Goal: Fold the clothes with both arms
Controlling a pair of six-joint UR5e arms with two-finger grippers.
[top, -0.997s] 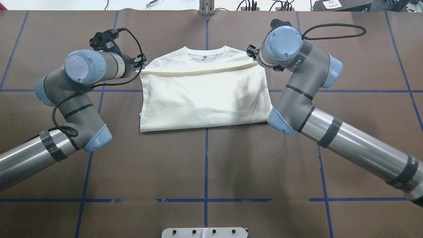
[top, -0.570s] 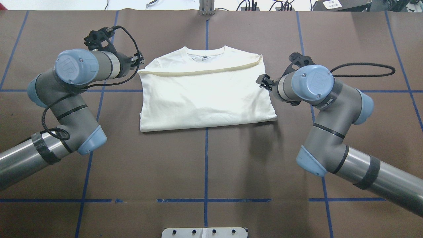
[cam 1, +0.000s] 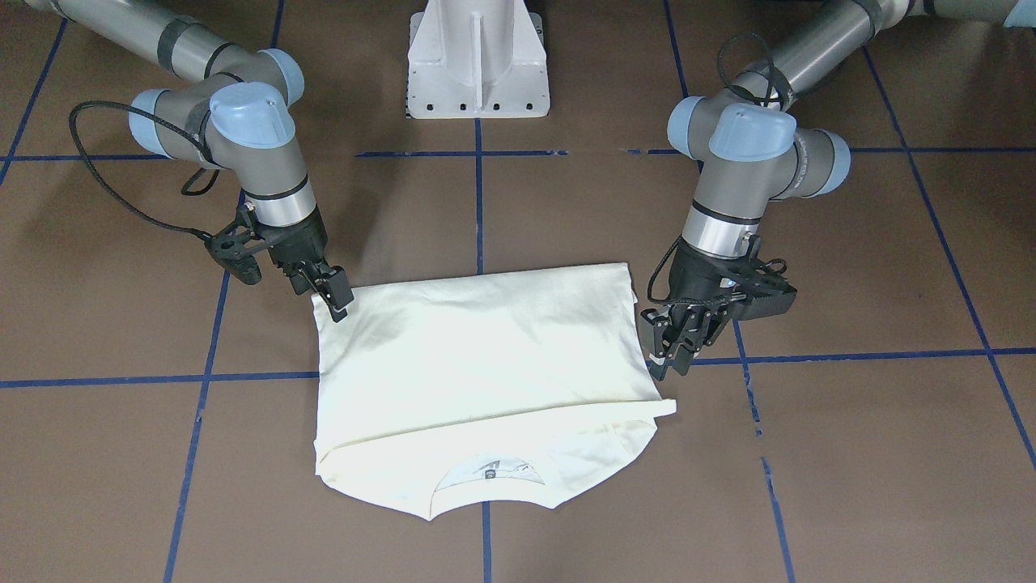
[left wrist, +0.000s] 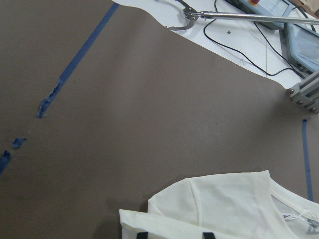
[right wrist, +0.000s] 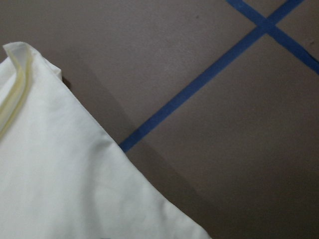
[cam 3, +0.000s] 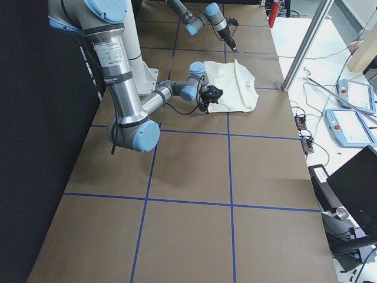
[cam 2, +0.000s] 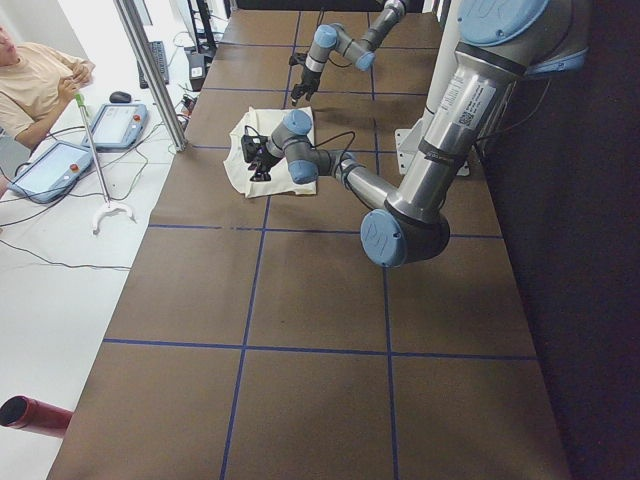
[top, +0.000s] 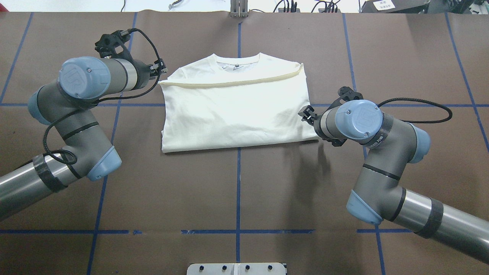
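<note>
A cream-white long-sleeved T-shirt (top: pixel 237 114) lay flat near the middle of the brown paper-covered bench (top: pixel 237 198), astride one of the blue tape lines (top: pixel 237 183), with its plain side up and no print showing. Its lower half was doubled over the chest, so that the yellowish hem (top: pixel 229 83) ran from left to right just short of the ribbed collar (top: pixel 237 60) at the far end. No sleeve stuck out, so both were probably tucked inside.

The black left pincer (cam 1: pixel 676 344) hung just beside the shirt's left edge, close to the far left corner of the hem. The wrist view showed its two tips spread apart, with no cloth between them. The black right pincer (cam 1: pixel 332 295) stood at the near right corner of the bundle, at the cloth's edge. Whether its fingers were spread or pressed together could not be told, and no fabric looked lifted there.

The sleeve tucks and the bottom-to-top fold therefore seemed done. A side-to-side fold and some smoothing probably remained.
</note>
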